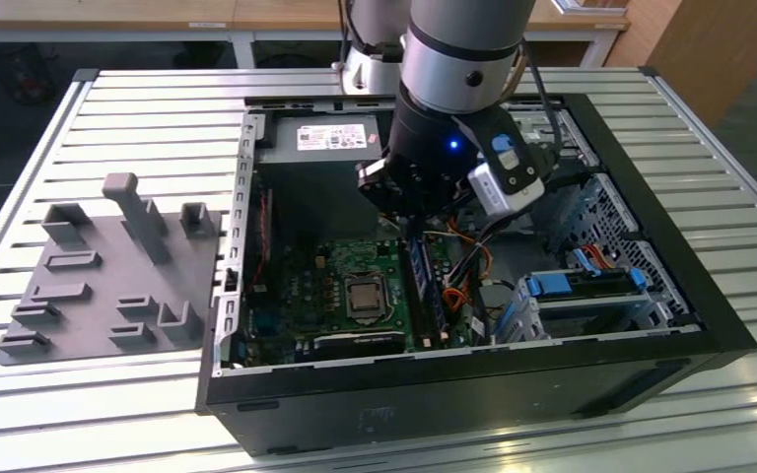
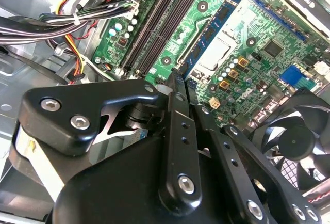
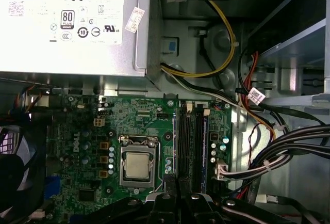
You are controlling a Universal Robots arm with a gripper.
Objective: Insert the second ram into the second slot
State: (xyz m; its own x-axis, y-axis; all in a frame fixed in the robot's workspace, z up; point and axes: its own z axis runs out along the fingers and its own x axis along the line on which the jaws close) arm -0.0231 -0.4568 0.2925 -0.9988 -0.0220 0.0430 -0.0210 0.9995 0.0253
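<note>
Inside the open computer case [image 1: 642,355], a long blue ram stick [image 1: 422,286] hangs on edge from my gripper's fingertips, above the board. It appears edge-on in the first wrist view [image 3: 174,141] and from the side in the second wrist view [image 2: 206,38]. The neighbouring black slots [image 3: 192,141] [image 2: 154,28] look bare. My gripper [image 1: 412,232] hangs over the slot area. Its dark fingers lie together in both wrist views [image 2: 174,82] [image 3: 174,182], with only the thin stick between them. Their tips line up with the stick's end, and they hold it.
The power supply [image 3: 67,22] fills the case's far end. Bundled cables [image 3: 278,157] run beside the slots. A black fan [image 2: 294,136] sits past the processor socket. Drive bays with light-blue clips [image 1: 576,286] fill the exterior view's right. A grey fixture plate [image 1: 103,286] lies outside the case.
</note>
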